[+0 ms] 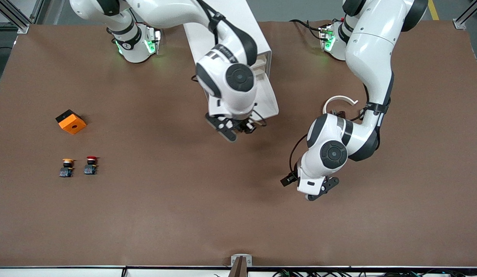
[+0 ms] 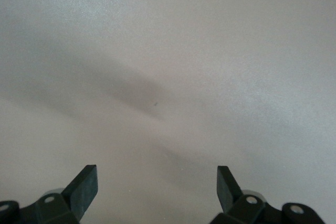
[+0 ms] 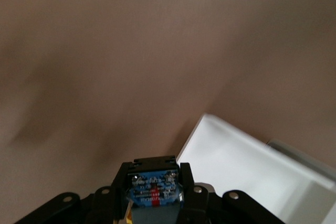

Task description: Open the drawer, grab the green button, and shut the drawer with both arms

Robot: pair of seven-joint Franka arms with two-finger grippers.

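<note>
My right gripper [image 1: 238, 129] hangs over the table just past the front of the open drawer [image 1: 267, 98]. The drawer is a white tray pulled out of the white cabinet [image 1: 238, 23]. In the right wrist view the right gripper [image 3: 155, 182] is shut on the button [image 3: 153, 190]. The button's dark blue body with a printed label shows between the fingers, and its cap is hidden. The drawer's white corner [image 3: 247, 166] lies just past it. My left gripper [image 1: 308, 187] is open and empty over bare table toward the left arm's end. The left wrist view shows only its fingertips [image 2: 86, 184] over the table.
A yellow-capped button [image 1: 67, 167] and a red-capped button [image 1: 91, 165] stand side by side toward the right arm's end. An orange block [image 1: 71, 122] lies a little farther from the front camera than they do. A white curved piece [image 1: 340, 99] lies by the left arm.
</note>
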